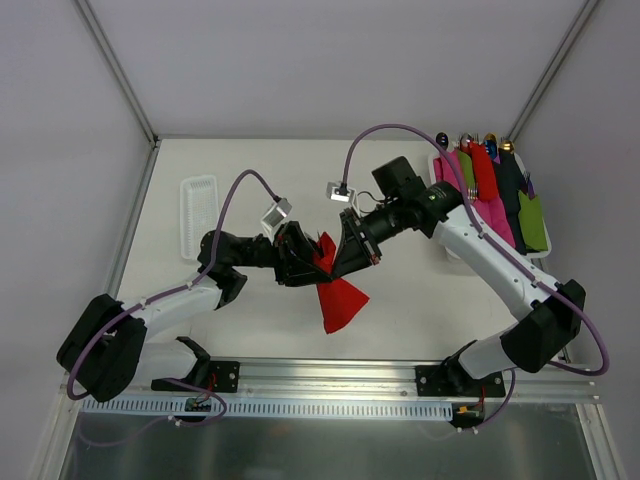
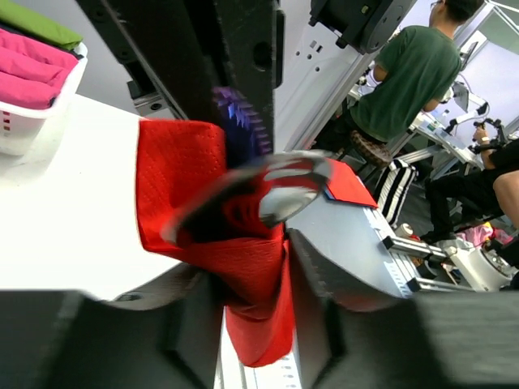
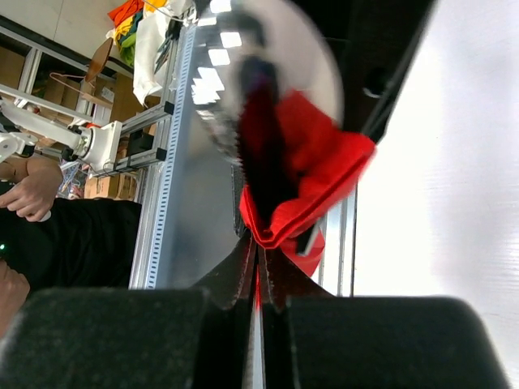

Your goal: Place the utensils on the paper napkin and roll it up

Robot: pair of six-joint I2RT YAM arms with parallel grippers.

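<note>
The red paper napkin [image 1: 337,296] hangs in the air between both grippers at the table's middle, its lower part drooping in a cone. My left gripper [image 1: 303,255] is shut on a fold of the napkin [image 2: 259,275]. A shiny silver spoon [image 2: 280,188] lies wrapped in the napkin above the left jaws. My right gripper [image 1: 345,250] is shut on the napkin's edge [image 3: 312,182]; the silver spoon bowl [image 3: 243,73] shows above it. The two grippers almost touch. Another utensil, dark purplish, sticks out of the paper beside the spoon.
A white ribbed plastic tray [image 1: 197,215] lies at the back left. A white bin [image 1: 447,170] at the back right holds pink, red, dark and green rolled bundles [image 1: 497,190]. The aluminium rail [image 1: 330,375] runs along the near edge.
</note>
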